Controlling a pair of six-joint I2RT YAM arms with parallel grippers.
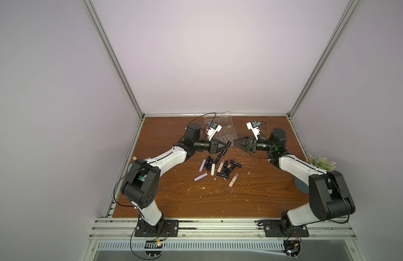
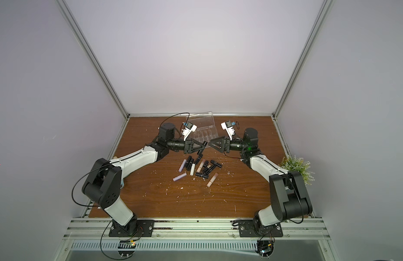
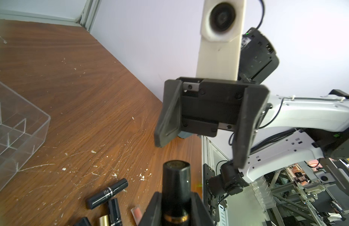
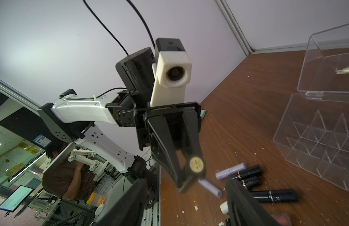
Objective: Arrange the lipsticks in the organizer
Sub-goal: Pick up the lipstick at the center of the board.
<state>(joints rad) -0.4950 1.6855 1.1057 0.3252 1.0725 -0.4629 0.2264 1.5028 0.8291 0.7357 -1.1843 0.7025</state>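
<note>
My left gripper (image 1: 227, 148) is shut on a black, gold-banded lipstick (image 3: 176, 185) that sticks out past its fingertips, held above the table in front of the organizer. In the right wrist view the tube's round beige end (image 4: 197, 165) faces the camera. My right gripper (image 1: 235, 142) stands open directly facing it, tips a short gap from the tube, nothing between the fingers (image 3: 166, 125). The clear organizer (image 1: 225, 135) sits at the back with its lid raised, and the compartments in view (image 4: 316, 144) are empty. Several loose lipsticks (image 1: 218, 167), black, lavender, white and pink-beige, lie in a pile in front of both grippers.
A small green plant (image 1: 321, 162) stands at the right edge, with a grey-blue object (image 1: 301, 185) beneath my right arm. A wooden handle end (image 1: 134, 158) and a light-blue thing (image 1: 141, 178) lie under my left arm. White crumbs dot the wooden table (image 1: 196, 203).
</note>
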